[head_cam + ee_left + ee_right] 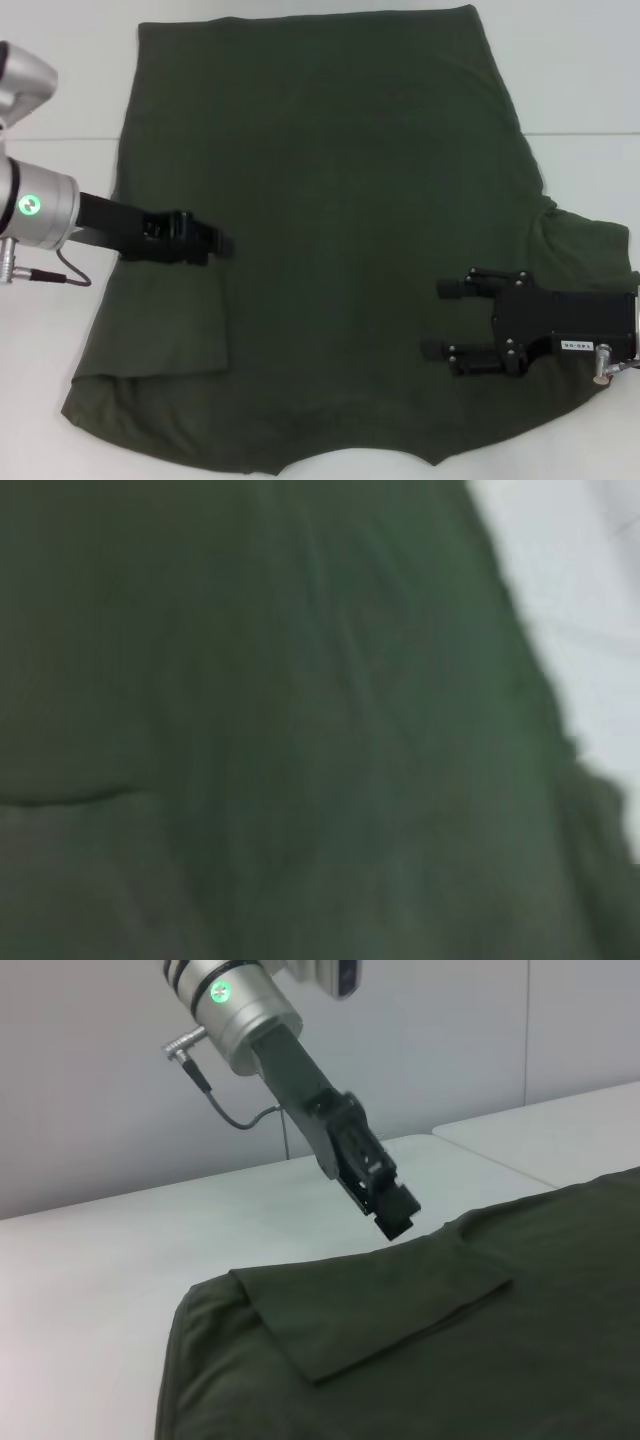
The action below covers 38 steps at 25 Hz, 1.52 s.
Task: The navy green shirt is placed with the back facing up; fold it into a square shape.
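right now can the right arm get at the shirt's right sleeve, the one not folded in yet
Probably yes. The right gripper hovers open over the navy green shirt, with the unfolded right sleeve just beside it and nothing lying between. The left gripper is across the shirt by the folded-in left sleeve, out of the way.

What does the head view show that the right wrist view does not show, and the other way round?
Only the head view shows the right gripper, open above the shirt's right side beside the unfolded right sleeve, and the shirt's whole outline.

Only the right wrist view shows the left gripper from the side: it hangs just above the cloth, apart from it, with a pale wall behind.

Both show the large dark olive-green short-sleeved cotton shirt spread flat on the white table, its left sleeve already folded inward over the body, and the left gripper near that fold.
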Motion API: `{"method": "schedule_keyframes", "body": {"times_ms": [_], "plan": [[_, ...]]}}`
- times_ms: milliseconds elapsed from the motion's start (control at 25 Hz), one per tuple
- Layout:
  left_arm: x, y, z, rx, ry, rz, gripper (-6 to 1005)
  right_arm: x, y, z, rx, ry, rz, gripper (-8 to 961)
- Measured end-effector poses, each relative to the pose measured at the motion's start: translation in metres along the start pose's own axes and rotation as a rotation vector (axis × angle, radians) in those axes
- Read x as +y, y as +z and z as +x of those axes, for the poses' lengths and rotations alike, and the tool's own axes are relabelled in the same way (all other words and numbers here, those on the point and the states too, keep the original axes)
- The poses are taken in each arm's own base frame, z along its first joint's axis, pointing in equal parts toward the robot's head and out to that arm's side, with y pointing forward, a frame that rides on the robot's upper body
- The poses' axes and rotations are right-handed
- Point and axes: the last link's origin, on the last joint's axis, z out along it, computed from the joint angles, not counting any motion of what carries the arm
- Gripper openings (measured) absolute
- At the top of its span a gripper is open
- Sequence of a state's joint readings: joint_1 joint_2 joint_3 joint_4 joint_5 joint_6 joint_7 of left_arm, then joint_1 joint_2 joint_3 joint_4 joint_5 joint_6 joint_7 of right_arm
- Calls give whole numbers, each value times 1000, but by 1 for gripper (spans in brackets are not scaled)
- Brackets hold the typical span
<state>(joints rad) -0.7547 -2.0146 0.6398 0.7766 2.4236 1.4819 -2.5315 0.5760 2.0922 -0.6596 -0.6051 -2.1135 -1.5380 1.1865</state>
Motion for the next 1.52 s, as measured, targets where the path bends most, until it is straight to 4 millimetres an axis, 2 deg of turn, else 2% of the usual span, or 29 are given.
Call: {"method": "schedule_keyframes", "body": {"times_ms": [120, 160, 280, 480, 680, 800, 1000, 1040, 1080, 1320, 1520], "plan": [[-3, -3, -1, 15, -17, -36, 362, 0, 0, 1, 0, 2, 1, 866], [-10, -12, -7, 50, -31, -90, 401, 0, -1, 1, -1, 4, 3, 866], [-14, -22, -16, 86, 37, -149, 532, 0, -3, 2, -6, 25, 12, 866], [-10, -25, -60, 175, 466, -291, 704, -7, -22, -4, -21, 182, 54, 866], [-23, -10, -103, 297, 858, -189, 847, -10, -49, -12, -41, 266, 104, 866], [-29, -8, -115, 354, 956, -134, 881, -17, -70, -19, -66, 379, 162, 866], [-33, -17, -118, 380, 953, -136, 926, -30, -127, -42, -22, 681, 314, 866], [-33, -18, -119, 377, 960, -138, 924, -33, -146, -52, 15, 813, 381, 866], [-33, -18, -119, 377, 960, -138, 923, -34, -152, -56, 36, 877, 409, 866], [-31, -18, -121, 364, 969, -154, 920, -41, -162, -67, 207, 990, 536, 866], [-32, -18, -126, 358, 974, -153, 921, -53, -152, -54, 345, 1023, 618, 865]]}}
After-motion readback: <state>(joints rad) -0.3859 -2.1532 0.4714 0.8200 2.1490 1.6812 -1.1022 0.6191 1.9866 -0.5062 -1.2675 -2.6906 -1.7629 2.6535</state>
